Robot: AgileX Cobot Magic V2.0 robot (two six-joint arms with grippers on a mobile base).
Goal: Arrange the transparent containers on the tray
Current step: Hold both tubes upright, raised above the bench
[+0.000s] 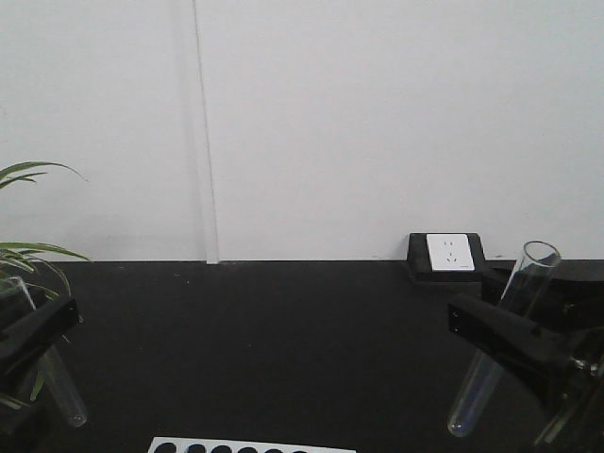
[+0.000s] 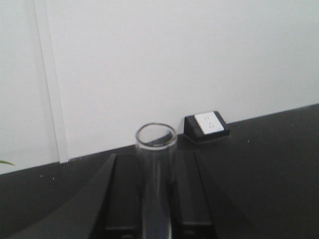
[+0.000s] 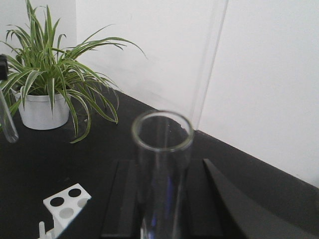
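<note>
Currently both arms are hovering above the black surface [image 1: 264, 340], each carrying a glass tube. The left end effector [image 1: 38, 332] is clamping the left tube [image 1: 68, 396] near its upper part, the round bottom slanting down below the fingers. The right end effector [image 1: 500, 332] is gripping the right tube [image 1: 531, 267] about midway, its rim leaning up and away and its bottom hanging free. Both wrist views are looking straight along a tube sitting between the black fingers. A white tray [image 1: 250, 445] is lying at the near edge between the arms. The tray is showing with both tubes still off it, so I am judging the placing as not yet begun.

Several things are threatening from here. Smooth round glass is liable to slide through the pads if the grip is loosening or the wrist is swinging fast. A tilted tube coming down bottom first risks knocking the tray rim. Released tubes are likely to roll, and two arms converging on one tray are risking a clash.
</note>
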